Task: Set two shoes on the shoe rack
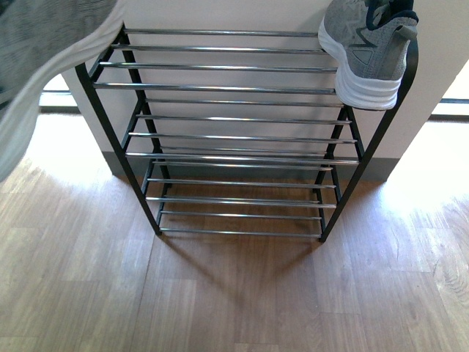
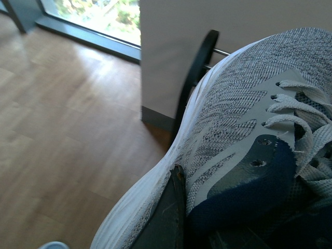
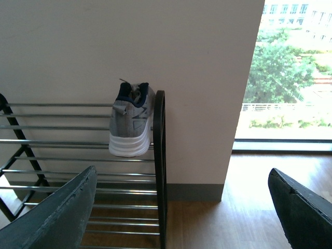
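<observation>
Jaws: left gripper (image 2: 205,225) clamps sneaker (image 2: 233,104) | right gripper (image 3: 181,176) agape | other sneaker (image 1: 363,51) atop shoe rack (image 1: 242,157) right end

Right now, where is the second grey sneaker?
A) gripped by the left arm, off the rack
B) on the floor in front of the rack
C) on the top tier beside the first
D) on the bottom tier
A: the left fingers grip the second sneaker at its navy collar, raised near the left end of the shoe rack; only the first sneaker sits on the top tier.
</observation>
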{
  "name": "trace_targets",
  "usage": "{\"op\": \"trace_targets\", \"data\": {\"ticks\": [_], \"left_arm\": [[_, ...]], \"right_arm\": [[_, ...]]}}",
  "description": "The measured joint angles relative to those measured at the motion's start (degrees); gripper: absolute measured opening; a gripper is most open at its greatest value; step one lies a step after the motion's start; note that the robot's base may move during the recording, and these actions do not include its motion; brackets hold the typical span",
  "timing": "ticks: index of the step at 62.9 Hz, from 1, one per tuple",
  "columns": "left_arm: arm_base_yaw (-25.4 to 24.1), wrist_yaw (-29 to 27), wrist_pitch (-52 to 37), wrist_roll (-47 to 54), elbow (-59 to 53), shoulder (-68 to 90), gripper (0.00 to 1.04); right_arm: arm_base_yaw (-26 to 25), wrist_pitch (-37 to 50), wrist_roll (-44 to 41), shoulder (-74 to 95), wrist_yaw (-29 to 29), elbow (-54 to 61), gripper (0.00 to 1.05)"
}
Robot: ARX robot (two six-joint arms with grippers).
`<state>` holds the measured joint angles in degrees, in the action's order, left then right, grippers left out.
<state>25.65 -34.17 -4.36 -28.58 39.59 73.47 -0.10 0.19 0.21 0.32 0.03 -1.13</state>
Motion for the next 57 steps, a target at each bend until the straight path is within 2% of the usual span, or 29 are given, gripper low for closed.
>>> {"op": "trace_targets", "data": {"ticks": [8, 18, 27, 46, 57], "left_arm": [[0.1, 9.6, -0.9, -9.6, 14.0, 16.3, 0.02], [1.1, 15.1, 1.4, -15.0, 29.0, 30.9, 0.02], [2.0, 21.4, 8.2, -20.1, 45.8, 44.3, 0.02], [4.0, 26.6, 19.6, -20.3, 68.7, 58.9, 0.02], [4.2, 27.6, 24.7, -15.6, 76.0, 62.9, 0.02]], "right_arm": [[0.0, 0.0, 0.0, 0.0, 0.0, 0.0, 0.96], [0.0, 0.0, 0.0, 0.0, 0.0, 0.0, 0.96], [0.0, 0.0, 0.0, 0.0, 0.0, 0.0, 0.96], [0.0, 0.0, 0.0, 0.0, 0.0, 0.0, 0.96], [0.0, 0.0, 0.0, 0.0, 0.0, 0.0, 0.96]]}}
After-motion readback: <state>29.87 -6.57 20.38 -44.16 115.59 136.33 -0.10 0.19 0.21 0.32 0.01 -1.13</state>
